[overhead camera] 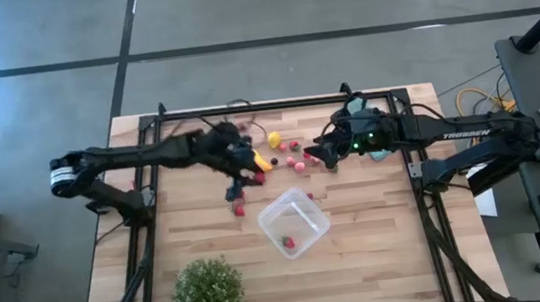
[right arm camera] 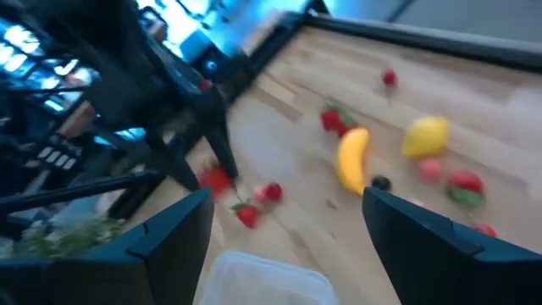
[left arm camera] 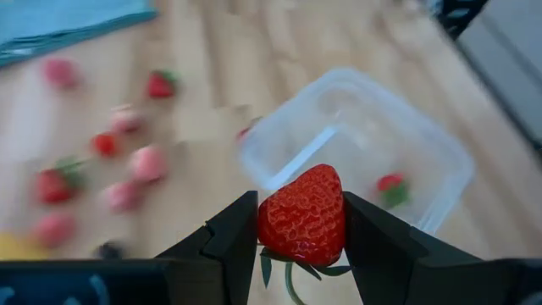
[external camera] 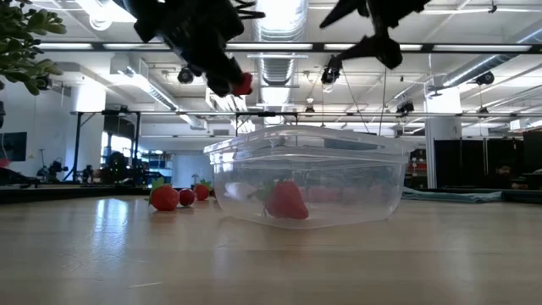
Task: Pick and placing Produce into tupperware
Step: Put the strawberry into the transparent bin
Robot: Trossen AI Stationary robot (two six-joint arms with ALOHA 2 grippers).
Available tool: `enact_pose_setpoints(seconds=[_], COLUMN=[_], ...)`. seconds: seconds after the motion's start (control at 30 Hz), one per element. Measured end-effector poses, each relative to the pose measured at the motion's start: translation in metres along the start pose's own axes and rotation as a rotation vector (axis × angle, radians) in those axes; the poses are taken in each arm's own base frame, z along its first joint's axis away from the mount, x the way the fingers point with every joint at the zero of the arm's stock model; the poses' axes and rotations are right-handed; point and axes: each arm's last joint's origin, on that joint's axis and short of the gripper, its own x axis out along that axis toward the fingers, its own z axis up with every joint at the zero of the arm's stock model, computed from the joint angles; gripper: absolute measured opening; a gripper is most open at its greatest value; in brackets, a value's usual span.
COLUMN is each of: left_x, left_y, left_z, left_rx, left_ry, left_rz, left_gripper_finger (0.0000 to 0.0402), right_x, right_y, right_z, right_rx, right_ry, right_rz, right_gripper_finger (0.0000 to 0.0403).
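My left gripper [overhead camera: 251,179] is shut on a red toy strawberry [left arm camera: 302,216], high over the table just left of the clear tupperware [overhead camera: 294,222]; the low view shows the berry [external camera: 243,83] above the box [external camera: 309,182]. One strawberry [overhead camera: 288,242] lies on the box floor. A banana [overhead camera: 262,160], a lemon [overhead camera: 274,139] and several red and pink berries [overhead camera: 299,165] lie on the wood at the far middle. My right gripper [overhead camera: 323,153] hangs open above those berries, with nothing between its fingers [right arm camera: 288,229]. My left gripper pinches the strawberry by its two opposite sides [left arm camera: 267,222] between its two fingers [left arm camera: 233,237]. The fingers slant downward from the table's left. The berry is lifted clear of the table, its pointed end away from the gripper and its green leaves [left arm camera: 292,271] back between the fingers.
A bushy green plant [overhead camera: 208,293] stands at the near left of the table. A teal cloth [left arm camera: 68,21] lies at the far right, partly under my right arm. Black frame rails [overhead camera: 275,103] run along the far edge and both sides.
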Motion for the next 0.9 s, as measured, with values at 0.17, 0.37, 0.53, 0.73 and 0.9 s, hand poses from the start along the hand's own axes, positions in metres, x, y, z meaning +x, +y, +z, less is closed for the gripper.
enact_pose_setpoints(seconds=[0.17,0.37,0.53,0.73,0.9], left_x=[0.046,0.088,0.116,0.139,0.139], left_y=[-0.030,-0.050,-0.057,-0.053,-0.052], left_z=[0.009,0.006,-0.013,-0.033,-0.032], left_rx=[-0.042,-0.090,-0.115,-0.234,-0.271], left_ry=[-0.041,0.009,0.107,0.190,0.183], left_rz=[-0.108,-0.149,-0.146,-0.041,0.022], left_gripper_finger=[0.0143,0.0143,0.0143,0.0144,0.0163], right_x=[-0.017,-0.044,-0.071,-0.093,-0.103], right_y=[0.022,0.048,0.061,0.058,0.041], right_z=[0.017,0.037,0.051,0.055,0.043], right_rx=[-0.101,-0.235,-0.301,-0.346,-0.349], right_ry=[-0.064,-0.140,-0.157,-0.083,0.048], right_rz=[0.075,0.145,0.120,-0.007,-0.156], right_gripper_finger=[0.0290,0.0287,0.0285,0.0283,0.0281])
